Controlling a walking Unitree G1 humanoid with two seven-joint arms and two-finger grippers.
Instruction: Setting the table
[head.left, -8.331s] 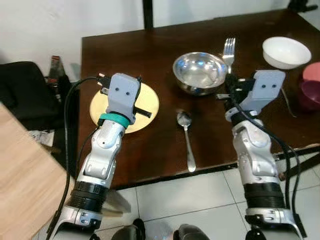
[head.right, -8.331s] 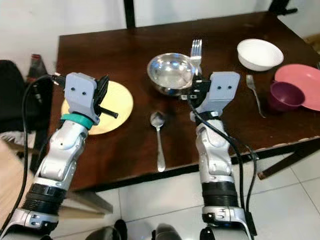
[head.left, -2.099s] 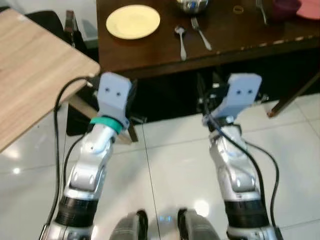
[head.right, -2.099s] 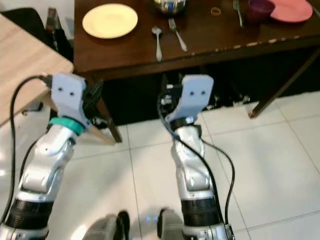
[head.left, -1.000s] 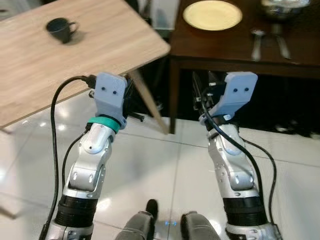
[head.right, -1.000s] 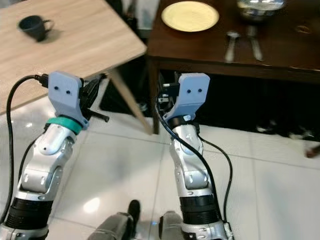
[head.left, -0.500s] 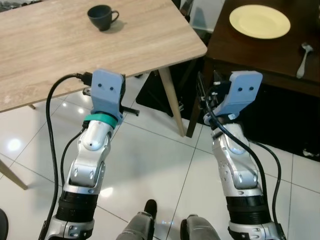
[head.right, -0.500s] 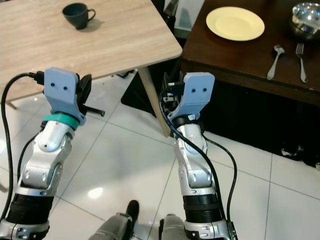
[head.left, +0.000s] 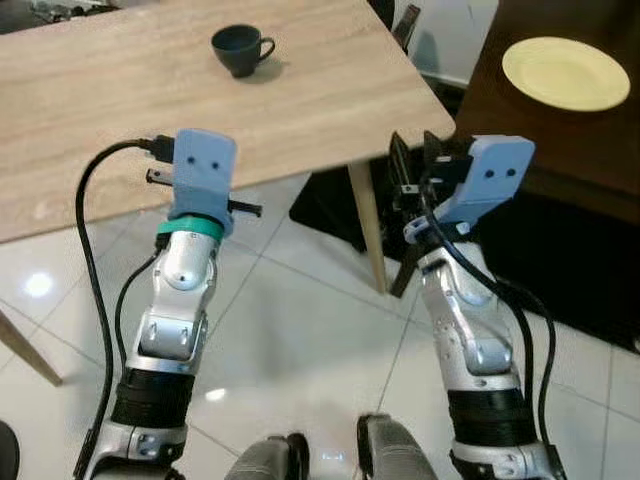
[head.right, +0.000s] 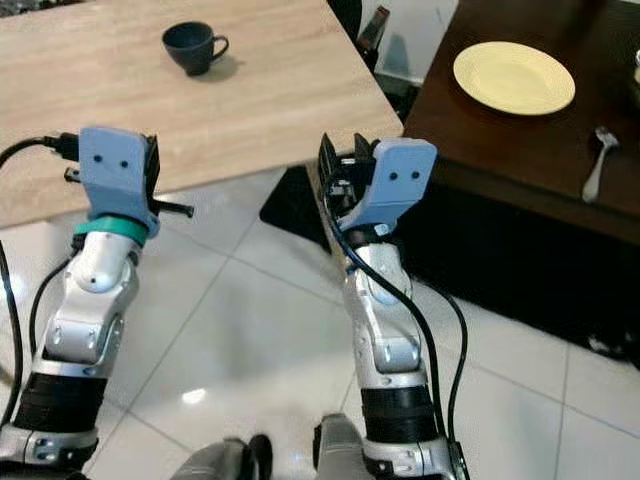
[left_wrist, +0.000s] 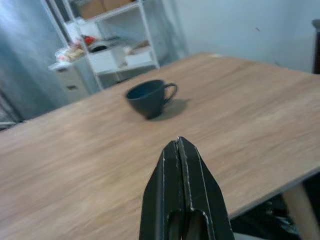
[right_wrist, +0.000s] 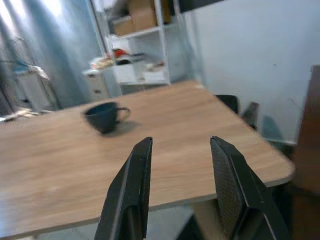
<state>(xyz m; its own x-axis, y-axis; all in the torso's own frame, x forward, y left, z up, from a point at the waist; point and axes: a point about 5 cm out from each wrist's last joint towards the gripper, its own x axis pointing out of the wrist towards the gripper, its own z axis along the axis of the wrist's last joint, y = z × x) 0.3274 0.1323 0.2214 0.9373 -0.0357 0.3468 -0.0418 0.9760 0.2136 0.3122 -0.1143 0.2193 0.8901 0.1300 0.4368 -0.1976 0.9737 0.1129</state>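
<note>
Left hand (left_wrist: 181, 150): black fingers pressed together, holding nothing. It hovers off the near edge of the light wooden bench (head.left: 120, 120), pointing across the top.

Dark blue-grey ceramic cup (head.left: 238, 50) sits upright on that bench, well ahead of the left hand and slightly to its right, handle (head.left: 266, 44) turned toward the right side. Nothing else near it on the wood. Probably the next item to fetch for the place setting.

Right hand (right_wrist: 180, 160): fingers set wide apart, empty. It hangs off the bench's corner; the cup lies ahead and to its left, well apart.

Further right, beyond the right hand: dark brown wooden bench (head.right: 520, 140) with a pale yellow round plate (head.right: 514, 77) and a steel spoon (head.right: 594, 150) just beside it.

Risks as I judge them:
- Both hands are well short of the cup. Reaching from here means leaning over the bench edge; a forearm could knock the edge or the corner.
- Left hand would have to open before any grasp. Arriving with fingers together shoves the cup away across the smooth top.
- Handle faces the right side, so a left-hand pinch lands on the round glazed wall; likely slip or tip.
- Right hand approaching across the corner could clip the wooden leg (head.left: 366, 225) below.
</note>
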